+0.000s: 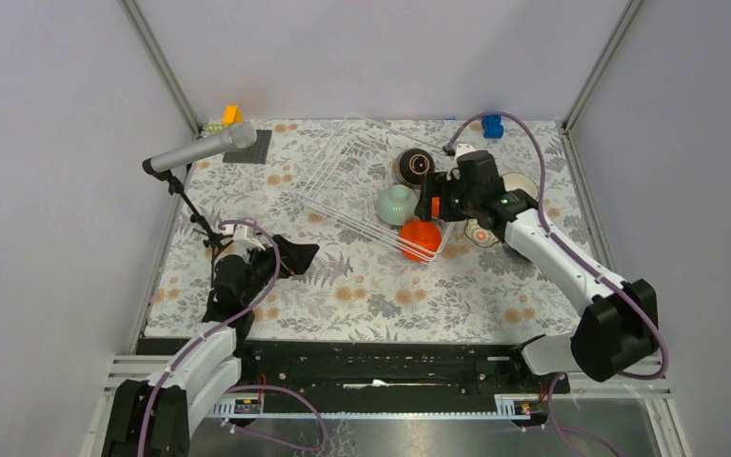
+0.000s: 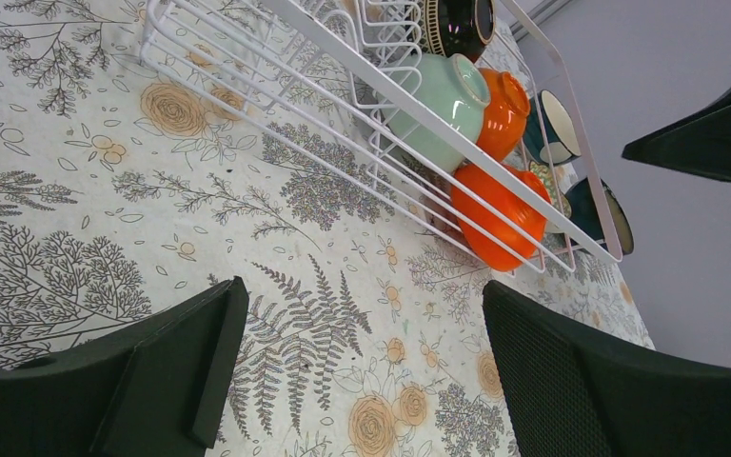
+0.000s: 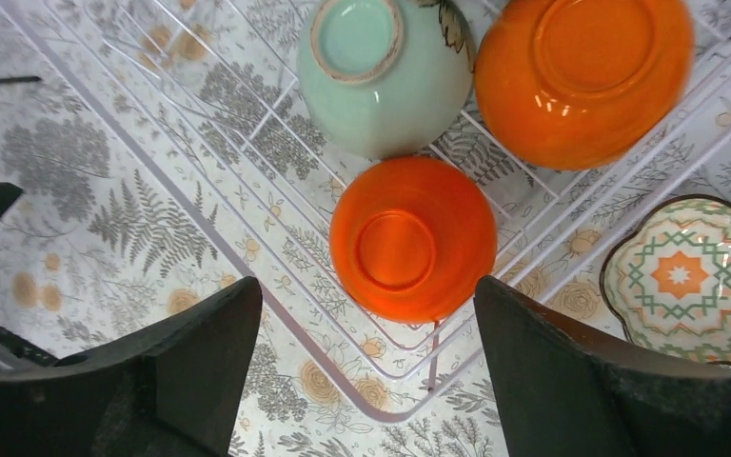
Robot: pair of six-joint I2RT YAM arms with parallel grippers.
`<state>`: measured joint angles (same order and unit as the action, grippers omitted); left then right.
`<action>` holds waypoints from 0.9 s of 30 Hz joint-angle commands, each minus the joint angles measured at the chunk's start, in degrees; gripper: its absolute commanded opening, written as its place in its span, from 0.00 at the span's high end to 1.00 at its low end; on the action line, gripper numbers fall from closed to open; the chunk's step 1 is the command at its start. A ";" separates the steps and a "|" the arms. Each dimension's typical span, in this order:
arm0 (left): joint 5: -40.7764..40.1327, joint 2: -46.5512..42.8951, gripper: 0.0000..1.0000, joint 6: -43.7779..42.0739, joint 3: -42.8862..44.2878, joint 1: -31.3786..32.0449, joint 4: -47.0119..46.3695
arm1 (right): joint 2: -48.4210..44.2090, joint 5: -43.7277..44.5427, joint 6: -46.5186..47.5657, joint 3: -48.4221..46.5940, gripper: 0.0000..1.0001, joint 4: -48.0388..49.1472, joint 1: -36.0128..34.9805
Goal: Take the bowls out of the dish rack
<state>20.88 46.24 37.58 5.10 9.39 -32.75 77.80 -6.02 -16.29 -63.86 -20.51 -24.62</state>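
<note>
Near edge, 8 o'clock on the table (image 1: 362,286): the left hand (image 2: 362,309) has its fingers spread with nothing between them. It rests well apart from the work, probably to leave the reach free.

At 2 o'clock the dish rack (image 1: 338,176) lies skewed, one corner nearest. The right hand (image 3: 366,300) hangs over that corner, fingers wide apart. They flank the near orange bowl (image 3: 412,238) with no contact evident, seemingly aligned to grip across its sides.

At 11 o'clock from it sits the mint green bowl (image 3: 384,71); at 1 o'clock, the second orange bowl (image 3: 581,76). All three sit foot-ring up, as for draining. Farthest is the dark brown bowl (image 1: 414,167), which also sits foot-ring up.

A patterned dish (image 3: 690,276) lies just outside the rack. No writing or brand is legible.
</note>
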 commanded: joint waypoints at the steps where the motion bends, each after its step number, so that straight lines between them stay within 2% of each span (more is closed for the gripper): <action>1: 1.17 0.29 0.01 0.23 0.00 0.02 -3.58 | 3.98 3.90 2.06 -1.99 0.13 -0.78 -3.37; 5: 1.37 0.93 0.01 0.25 0.04 0.02 -3.96 | 7.45 8.21 1.88 -2.53 0.13 -1.99 -4.87; 11: 1.19 0.90 0.01 0.13 -0.01 0.02 -3.91 | 13.09 8.47 2.21 -4.45 0.10 -3.77 -5.42; 14: 1.13 0.95 0.01 0.13 0.01 0.02 -3.85 | 15.90 9.02 2.45 -5.80 0.20 -4.80 -6.01; 19: 1.15 1.21 0.01 -0.03 0.10 0.02 -3.86 | 19.13 11.06 2.34 -7.43 0.29 -5.74 -7.37; 27: 1.03 1.00 0.01 -0.14 0.08 0.01 -3.64 | 20.27 15.64 1.26 -10.04 0.57 -7.56 -8.16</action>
<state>21.19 47.35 37.58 5.10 9.39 -33.15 97.19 5.67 -14.24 -71.29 -26.04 -31.97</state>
